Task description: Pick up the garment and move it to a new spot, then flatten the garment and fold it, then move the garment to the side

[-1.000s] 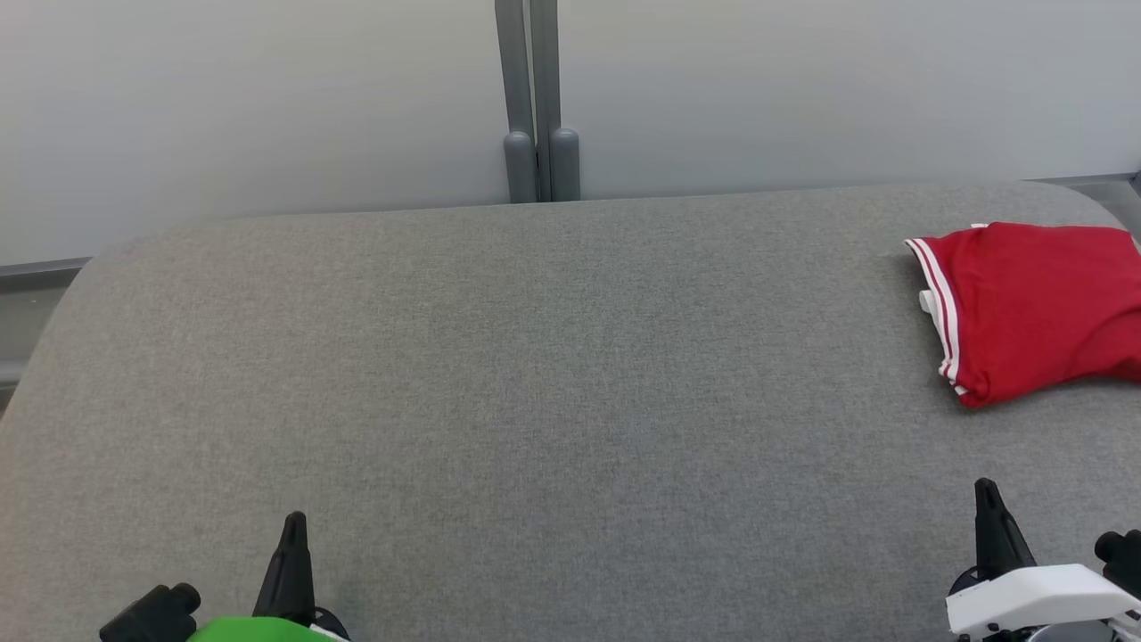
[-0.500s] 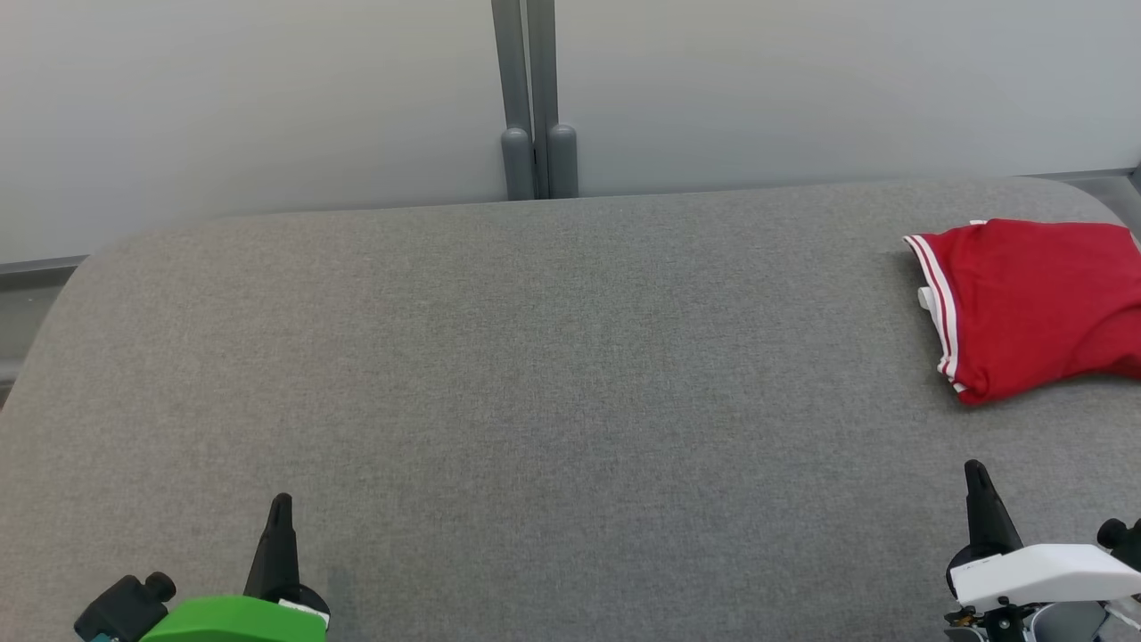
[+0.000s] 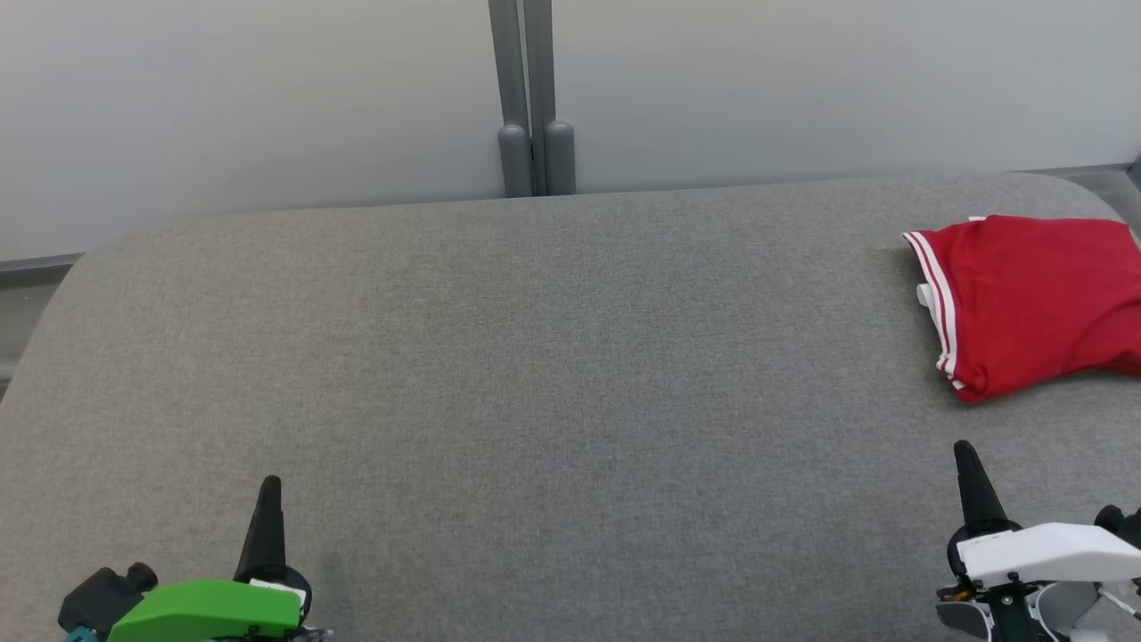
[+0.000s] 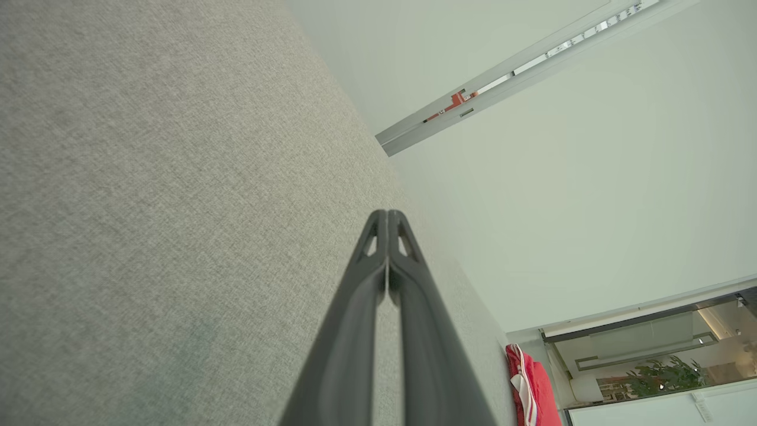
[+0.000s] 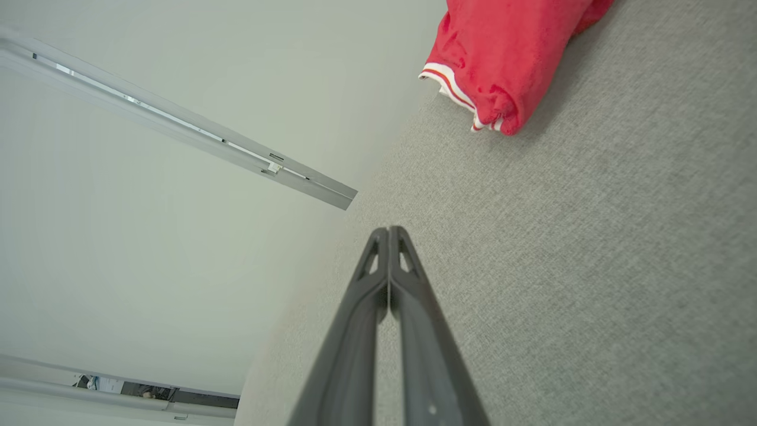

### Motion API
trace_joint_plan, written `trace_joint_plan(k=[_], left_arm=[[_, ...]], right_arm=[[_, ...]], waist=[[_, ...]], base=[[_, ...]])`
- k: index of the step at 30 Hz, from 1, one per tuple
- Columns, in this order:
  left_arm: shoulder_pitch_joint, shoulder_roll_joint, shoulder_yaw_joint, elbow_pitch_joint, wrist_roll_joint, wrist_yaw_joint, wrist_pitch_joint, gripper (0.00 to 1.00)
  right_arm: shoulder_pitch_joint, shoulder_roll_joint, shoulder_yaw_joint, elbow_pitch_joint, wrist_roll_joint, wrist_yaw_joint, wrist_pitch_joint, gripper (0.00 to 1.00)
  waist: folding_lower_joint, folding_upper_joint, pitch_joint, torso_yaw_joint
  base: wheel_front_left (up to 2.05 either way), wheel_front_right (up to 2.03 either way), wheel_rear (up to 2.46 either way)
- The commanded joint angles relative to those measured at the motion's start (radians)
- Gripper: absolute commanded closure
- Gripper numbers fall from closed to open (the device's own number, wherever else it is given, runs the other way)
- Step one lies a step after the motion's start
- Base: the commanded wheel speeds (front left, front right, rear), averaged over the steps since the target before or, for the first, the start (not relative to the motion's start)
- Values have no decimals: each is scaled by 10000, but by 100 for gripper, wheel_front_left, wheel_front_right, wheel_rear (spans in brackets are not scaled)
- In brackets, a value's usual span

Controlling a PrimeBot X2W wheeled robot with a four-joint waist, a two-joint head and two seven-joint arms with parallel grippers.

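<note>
Two grippers sit nearest the robot, low over the gray fabric-covered counter (image 3: 553, 374). The left gripper (image 3: 268, 499), under a green cover (image 3: 209, 608), is well apart from the garment (image 3: 1034, 303), far to its left and nearer the robot. In the left wrist view this gripper (image 4: 387, 218) has its jaws pressed together, tips meeting, with the garment (image 4: 532, 390) small and distant beyond them. The right gripper (image 3: 967, 464), under a white cover (image 3: 1047, 551), is near the garment, on its robot side below its near left corner, with a strip of bare counter between them. In the right wrist view its jaws (image 5: 388, 232) are likewise together, tip against tip, clear of the garment (image 5: 508, 53). The garment is red, a folded bundle with white stripes along its left edge, lying flat on the counter and running off the right edge of the head view. Farther back and well left of the garment, a gray double post (image 3: 532, 98) rises against a pale wall (image 3: 223, 98).
</note>
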Motion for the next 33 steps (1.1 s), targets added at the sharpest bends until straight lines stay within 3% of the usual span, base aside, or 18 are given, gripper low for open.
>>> trace_joint_plan(k=[1, 33], left_arm=[[-291, 89, 67, -125, -264, -33, 56, 100], [-819, 90, 499, -151, -3004, -81, 834, 100]], right_arm=[[-212, -71, 21, -82, 320, -4, 83, 100], [-735, -107, 210, -22, 3545, -3, 849, 100]], waist=[[0, 0, 5, -4], [0, 0, 118, -80]], base=[[0, 0, 0], [0, 0, 0]])
